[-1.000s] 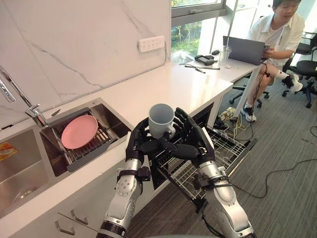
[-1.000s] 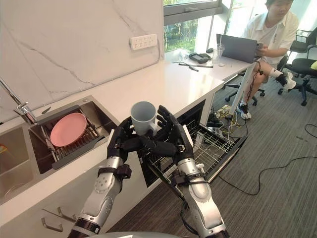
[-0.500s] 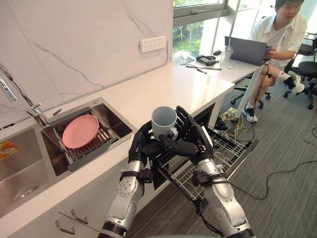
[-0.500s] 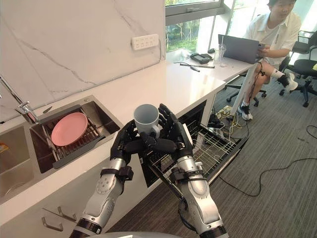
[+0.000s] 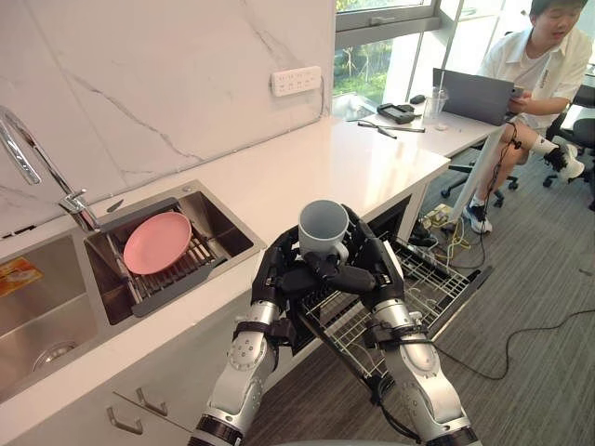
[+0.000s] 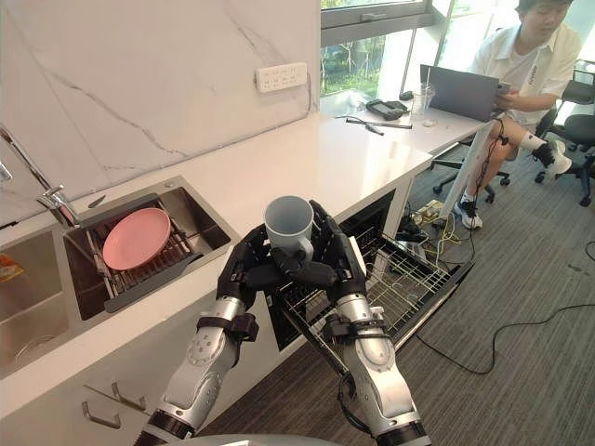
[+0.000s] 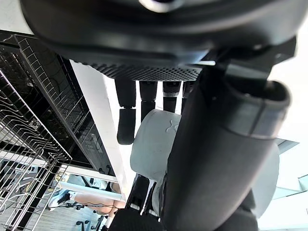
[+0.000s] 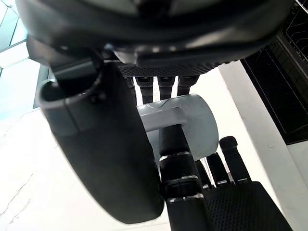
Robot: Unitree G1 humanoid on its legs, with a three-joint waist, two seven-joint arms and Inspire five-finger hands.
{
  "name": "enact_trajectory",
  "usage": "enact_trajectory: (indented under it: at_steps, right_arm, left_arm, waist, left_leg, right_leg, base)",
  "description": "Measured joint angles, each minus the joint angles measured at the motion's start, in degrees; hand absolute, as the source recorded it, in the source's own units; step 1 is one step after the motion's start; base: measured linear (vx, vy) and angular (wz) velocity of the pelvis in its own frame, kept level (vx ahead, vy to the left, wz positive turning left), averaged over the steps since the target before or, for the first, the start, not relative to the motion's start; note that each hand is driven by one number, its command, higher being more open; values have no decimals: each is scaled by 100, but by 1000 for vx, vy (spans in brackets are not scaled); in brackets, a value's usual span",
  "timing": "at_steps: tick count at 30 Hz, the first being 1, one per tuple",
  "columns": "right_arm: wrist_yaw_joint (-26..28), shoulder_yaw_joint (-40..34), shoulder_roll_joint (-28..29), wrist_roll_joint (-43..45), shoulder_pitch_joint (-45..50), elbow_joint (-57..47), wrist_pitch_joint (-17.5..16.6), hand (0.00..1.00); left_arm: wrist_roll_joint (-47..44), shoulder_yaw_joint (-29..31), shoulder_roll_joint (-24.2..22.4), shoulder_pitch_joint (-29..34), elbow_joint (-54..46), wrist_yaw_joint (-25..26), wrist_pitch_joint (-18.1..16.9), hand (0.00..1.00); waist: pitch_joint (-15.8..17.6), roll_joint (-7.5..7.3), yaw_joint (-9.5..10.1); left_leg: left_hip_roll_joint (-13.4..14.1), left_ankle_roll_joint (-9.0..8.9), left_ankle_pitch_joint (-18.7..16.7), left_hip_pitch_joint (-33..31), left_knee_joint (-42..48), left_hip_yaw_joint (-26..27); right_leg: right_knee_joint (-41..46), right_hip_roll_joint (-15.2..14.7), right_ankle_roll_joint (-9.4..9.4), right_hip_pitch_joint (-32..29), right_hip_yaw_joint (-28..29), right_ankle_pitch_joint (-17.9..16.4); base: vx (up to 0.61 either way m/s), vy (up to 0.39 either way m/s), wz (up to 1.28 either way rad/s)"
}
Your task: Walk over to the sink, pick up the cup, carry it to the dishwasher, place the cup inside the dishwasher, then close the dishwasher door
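Observation:
A pale grey cup (image 5: 323, 228) stands upright and mouth-up, held in my left hand just past the counter's front edge. My left hand (image 5: 277, 271) curls round its near left side and my right hand (image 5: 376, 265) is open round its right side. In the left wrist view the cup (image 7: 150, 144) lies against the fingers, and in the right wrist view the cup (image 8: 191, 111) sits behind the thumb. Below the hands the dishwasher's wire rack (image 5: 420, 283) is pulled out over the lowered door (image 5: 462, 290).
A pink plate (image 5: 157, 242) leans on a drain rack in the sink (image 5: 237, 240), with the tap (image 5: 37, 167) to its left. A person with a laptop (image 5: 479, 93) sits at the far right end of the counter. Cables trail on the carpet (image 5: 539, 325).
The whole picture has shifted a little, so the camera has moved. My left hand keeps the same hold, my open right hand has moved in closer round the cup, and the cup has drifted slightly right, over the rack.

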Motion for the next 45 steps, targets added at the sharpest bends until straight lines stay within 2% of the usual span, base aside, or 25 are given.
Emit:
enact_trajectory:
  at_steps: [16, 17, 28, 35, 45]
  right_arm:
    - [-43, -151, -170, 127, -267, 94, 1, 30]
    - [-20, -170, -164, 127, -267, 94, 1, 30]
    - [4, -887, 194, 17, -254, -33, 1, 30]
    - [-132, -1621, 275, -148, -60, -403, 1, 30]
    - [-37, -1717, 274, -328, 389, -566, 1, 30]
  left_arm:
    - [-500, -85, 36, 0, -193, -3, 19, 30]
    - [-502, -87, 36, 0, -198, -3, 19, 90]
    - [-542, -44, -4, 346, -982, -345, 49, 90]
    - [-678, 427, 7, 701, -1374, -499, -4, 90]
    - [-878, 334, 166, 1204, -1269, -1103, 1, 90]
  waist:
    - [-5, -166, 17]
    - [0, -176, 16]
    - [16, -200, 10]
    - [17, -198, 4]
    - [39, -178, -14]
  left_leg:
    - [-1, -11, 19, -61, -12, -99]
    - [0, -11, 19, -61, -12, -99]
    - [4, -14, 17, -60, -28, -88]
    - [18, -28, -23, -35, -28, 19]
    - [17, -43, -88, -22, -23, 173]
  right_leg:
    - [-30, -4, -2, 6, -109, 1]
    - [-30, -4, -2, 5, -108, 1]
    - [-55, 0, -2, 3, -95, 1]
    - [-56, 15, -2, -22, 10, 1]
    - [-75, 13, 1, -69, 161, 0]
  base:
    - [6, -4, 3]
    - [0, 0, 0]
    - [0, 0, 0]
    - [0, 0, -7]
    - [23, -1, -8]
